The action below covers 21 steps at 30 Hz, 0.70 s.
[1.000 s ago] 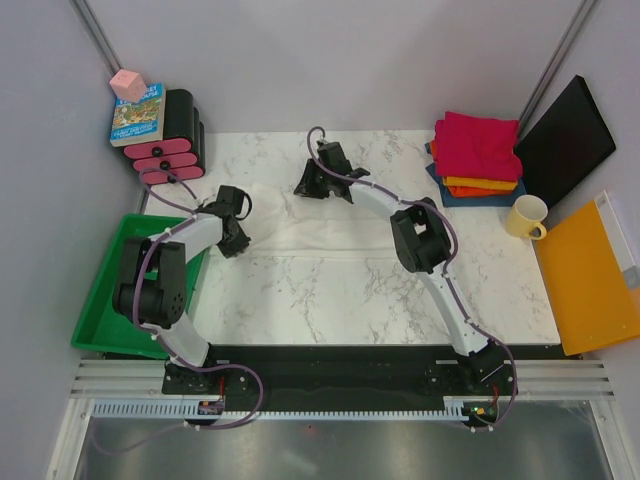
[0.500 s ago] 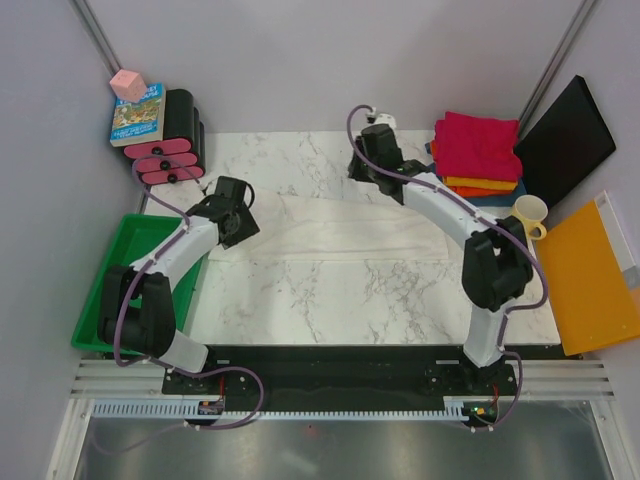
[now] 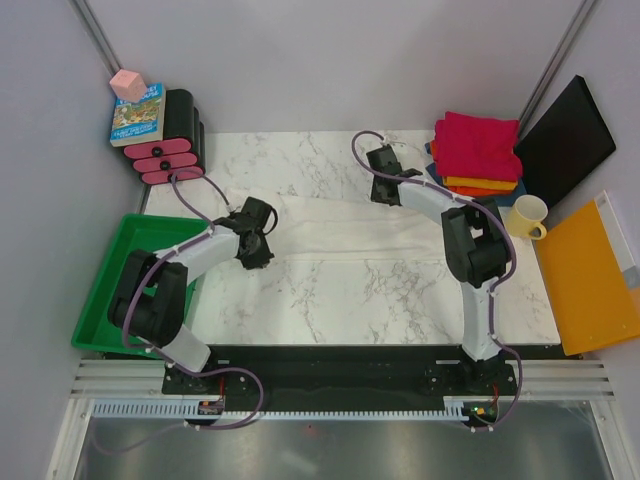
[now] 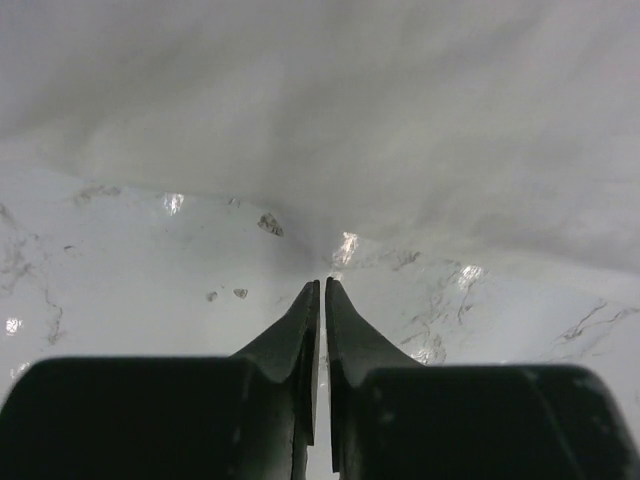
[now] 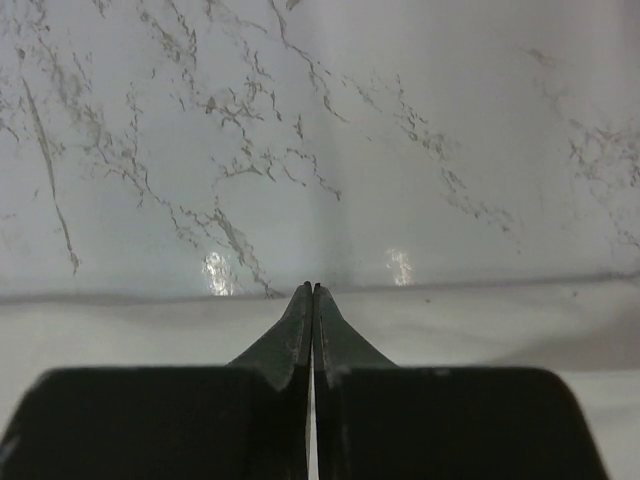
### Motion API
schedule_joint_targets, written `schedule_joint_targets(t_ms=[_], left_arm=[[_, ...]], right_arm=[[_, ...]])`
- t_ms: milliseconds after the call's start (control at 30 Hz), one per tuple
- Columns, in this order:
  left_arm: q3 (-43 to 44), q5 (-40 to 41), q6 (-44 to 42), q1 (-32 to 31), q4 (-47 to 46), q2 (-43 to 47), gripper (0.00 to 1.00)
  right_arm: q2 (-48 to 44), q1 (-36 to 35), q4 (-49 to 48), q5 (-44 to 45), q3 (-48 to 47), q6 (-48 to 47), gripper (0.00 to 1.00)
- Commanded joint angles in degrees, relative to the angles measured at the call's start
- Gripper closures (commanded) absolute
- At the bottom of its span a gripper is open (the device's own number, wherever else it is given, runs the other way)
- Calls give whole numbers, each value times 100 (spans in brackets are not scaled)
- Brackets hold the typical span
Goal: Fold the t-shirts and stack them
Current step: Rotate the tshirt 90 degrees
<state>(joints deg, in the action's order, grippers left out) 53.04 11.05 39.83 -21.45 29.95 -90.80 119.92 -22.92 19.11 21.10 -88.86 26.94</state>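
The off-white t-shirt [image 3: 330, 225] lies as a long flat band across the middle of the marble table; it also shows in the left wrist view [image 4: 400, 120] and the right wrist view [image 5: 150, 335]. My left gripper [image 3: 264, 252] is shut and empty, low over bare marble at the shirt's near left edge [image 4: 322, 284]. My right gripper [image 3: 386, 192] is shut, its tips at the shirt's far edge [image 5: 313, 288], with no cloth seen between the jaws. Folded magenta [image 3: 477, 143], orange [image 3: 482, 186] and dark blue [image 3: 447, 190] shirts are stacked at the back right.
A green bin [image 3: 110, 290] sits off the table's left edge. A cream mug [image 3: 527, 216], a black panel [image 3: 565, 140] and an orange-yellow board [image 3: 590, 285] are on the right. A book [image 3: 137, 112] with a pink cube lies on black-and-pink blocks [image 3: 175, 145] at back left.
My right gripper swung from the back centre toward the stack, then came down to the shirt's far edge. My left gripper moved right and nearer, to the shirt's near edge.
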Motion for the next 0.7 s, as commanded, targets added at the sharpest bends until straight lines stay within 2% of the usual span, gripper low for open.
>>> schedule_joint_targets(t_ms=[0,233,367,667], left_arm=[[-232,-68,182,-105,89,247,91],[-215,-209,192,-113,256,-261,93],[398,-59,112,-79,511,-946,94],[1699,-375,77,247,704,-2142,93]], right_arm=[[303,138,128,157,-545,83,100],[603,376,224,52,-247,259,100],[139,376,513,-1,603,496,100],[-1293,262,505,-519,2573,628,100]])
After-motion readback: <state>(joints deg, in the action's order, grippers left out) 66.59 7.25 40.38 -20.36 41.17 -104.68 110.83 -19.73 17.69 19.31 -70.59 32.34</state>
